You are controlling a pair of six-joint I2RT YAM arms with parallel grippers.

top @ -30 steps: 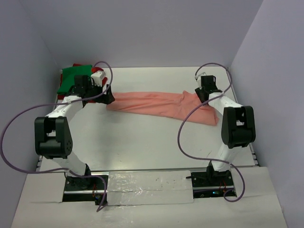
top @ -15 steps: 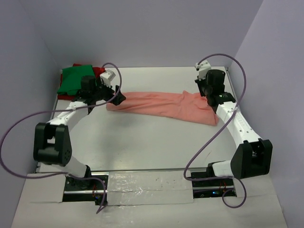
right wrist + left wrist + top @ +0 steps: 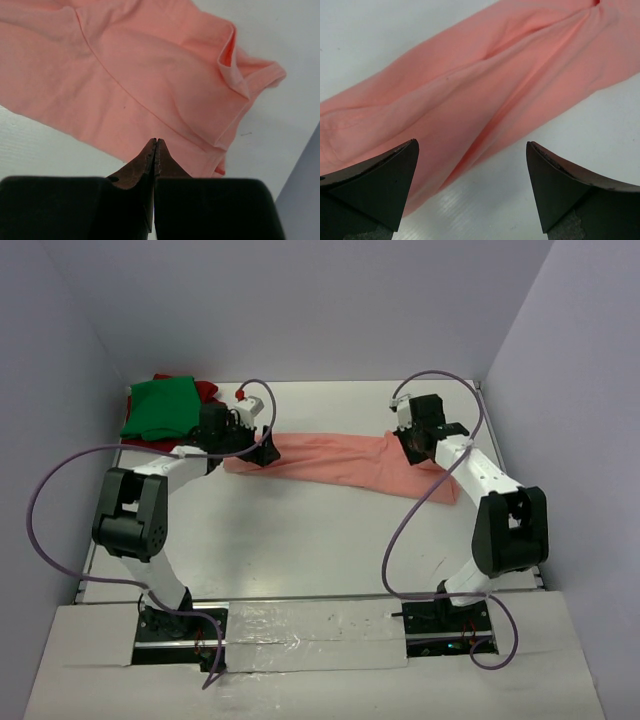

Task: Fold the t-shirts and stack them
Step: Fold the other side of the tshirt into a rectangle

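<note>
A salmon-pink t-shirt [image 3: 330, 458] lies stretched in a long crumpled band across the middle of the white table. In the left wrist view the band [image 3: 485, 85] runs diagonally. My left gripper [image 3: 268, 448] is open at its left end, its jaws [image 3: 472, 142] straddling the shirt's lower edge just above the table. My right gripper [image 3: 408, 445] hangs over the shirt's right part, where a sleeve [image 3: 240, 70] folds up. Its tips [image 3: 155, 141] are shut together with no cloth seen between them. A bright green t-shirt [image 3: 160, 408] lies folded on a dark red one [image 3: 207, 390] at the back left corner.
Lavender walls close in the table on the left, back and right. Purple cables loop from both arms over the table. The arm bases stand at the near edge on a taped strip [image 3: 310, 630].
The left gripper has moved right, onto the pink shirt's left end, still open. The right gripper has shut and shifted left over the shirt's right part.
</note>
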